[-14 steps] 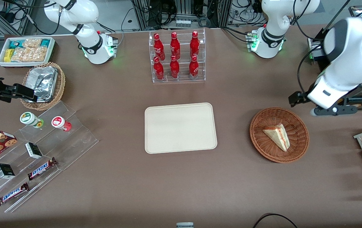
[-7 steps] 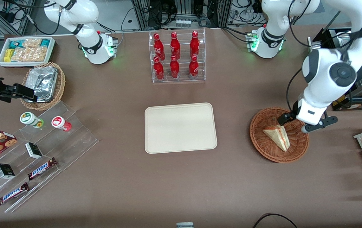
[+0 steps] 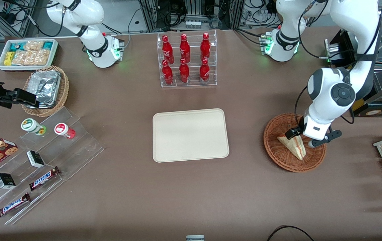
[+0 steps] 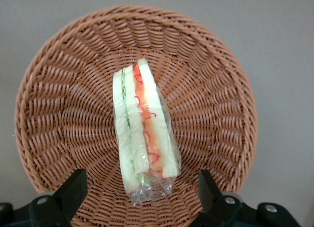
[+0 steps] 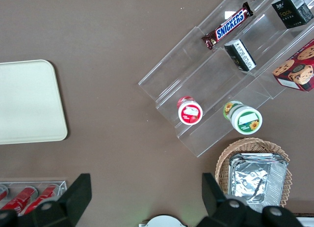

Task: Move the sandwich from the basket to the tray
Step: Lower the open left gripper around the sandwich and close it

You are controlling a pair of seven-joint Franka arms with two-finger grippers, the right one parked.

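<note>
Down and in toward the basket I have come since the last two looks: a second ago my arm was hanging well above the table's working-arm end, and now my gripper [image 3: 300, 137] is still well above the basket [image 3: 278, 152], coming down toward the sandwich's [image 3: 294, 145] wide end.

From the front, the sandwich is lying in the reddish-brown wicker basket, a pale bread wedge with its point aimed nearer the front camera. My fingers are still well above its broad end, one dark fingertip [image 3: 289, 133] showing on the tray's side of the bread. The cream tray [image 3: 190, 135] is sitting well apart from the basket, toward the middle of the table, with the rack of red bottles [image 3: 186, 59] farther from the camera than it.

Through my wrist camera, I am looking straight down at the sandwich [image 4: 142, 133], resting in the middle of the basket [image 4: 59, 114] on the weave. It is standing on edge, cut face up: white bread slices, a pale green layer, then a red and orange strip. Clear wrap is bunching around its thicker end. My gripper [image 4: 140, 190] is spread wide, one fingertip [image 4: 73, 187] above each side of that wrapped end, neither one touching it.
</note>
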